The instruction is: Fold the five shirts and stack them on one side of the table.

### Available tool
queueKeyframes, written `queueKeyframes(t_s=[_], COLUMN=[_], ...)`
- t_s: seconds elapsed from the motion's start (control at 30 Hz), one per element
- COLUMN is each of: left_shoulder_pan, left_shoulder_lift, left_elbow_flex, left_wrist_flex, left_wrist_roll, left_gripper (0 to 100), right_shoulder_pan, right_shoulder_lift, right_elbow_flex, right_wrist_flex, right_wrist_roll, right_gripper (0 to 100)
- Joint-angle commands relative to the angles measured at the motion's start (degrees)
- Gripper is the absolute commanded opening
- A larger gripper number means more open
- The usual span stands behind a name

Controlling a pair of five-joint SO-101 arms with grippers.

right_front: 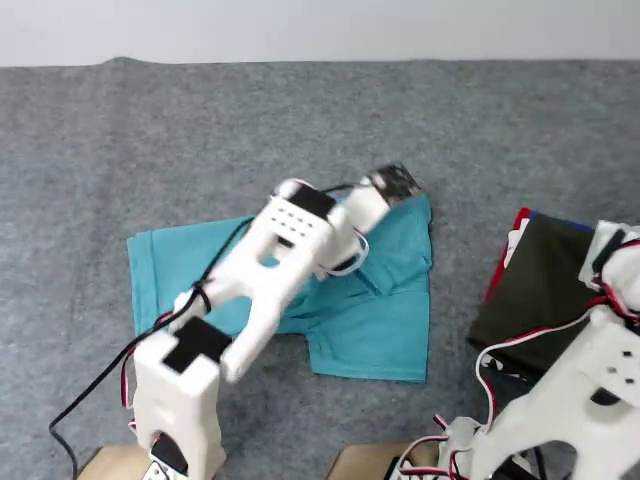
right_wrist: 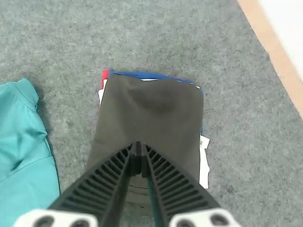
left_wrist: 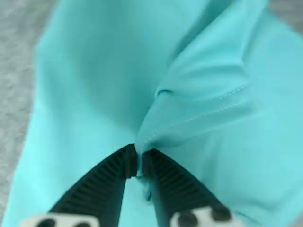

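Note:
A teal shirt lies partly folded in the middle of the grey table, its right part bunched and lifted. My left gripper is shut on a raised fold of the teal shirt; in the high view that arm reaches across the shirt. On the right stands a stack of folded shirts with a dark olive one on top and red, blue and white edges beneath. My right gripper hangs shut over the dark shirt with nothing between its fingers.
Grey felt covers the table, with open room at the back and left. A bare wooden table edge runs past the stack. Cables trail from the left arm's base near the front edge.

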State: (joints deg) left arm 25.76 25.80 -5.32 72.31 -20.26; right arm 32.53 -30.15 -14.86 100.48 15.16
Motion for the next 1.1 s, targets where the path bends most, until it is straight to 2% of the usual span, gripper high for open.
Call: queueKeyframes(t_s=[0.0, 0.1, 0.23, 0.4, 0.7, 1.07], left_shoulder_pan=[-2.11, -2.02, -2.2, -3.25, -8.53, -8.0], left_shoulder_lift=[4.31, 9.32, 14.15, 17.14, 26.46, 34.9], left_elbow_flex=[-7.87, -14.29, -22.11, -29.41, -41.01, -62.81], left_wrist_flex=[1.93, 6.95, 12.48, 13.98, 15.3, 26.55], left_wrist_roll=[-0.18, -0.18, 0.18, 1.76, 1.67, 1.85], left_gripper=[1, 1, 10, 14, 16, 15], right_shoulder_pan=[0.13, 0.13, 0.13, 0.13, 0.13, 0.13], right_shoulder_lift=[-1.63, -1.63, -1.63, -1.63, -1.63, -1.63], right_elbow_flex=[-0.18, 0.0, 0.0, 0.0, 0.09, 0.09], right_wrist_flex=[2.33, 2.33, 2.33, 2.33, 2.33, 2.33], right_wrist_roll=[-0.62, -0.62, -0.62, -0.62, -0.62, -0.62], right_gripper=[0.9, 0.9, 0.9, 0.9, 0.9, 0.9])
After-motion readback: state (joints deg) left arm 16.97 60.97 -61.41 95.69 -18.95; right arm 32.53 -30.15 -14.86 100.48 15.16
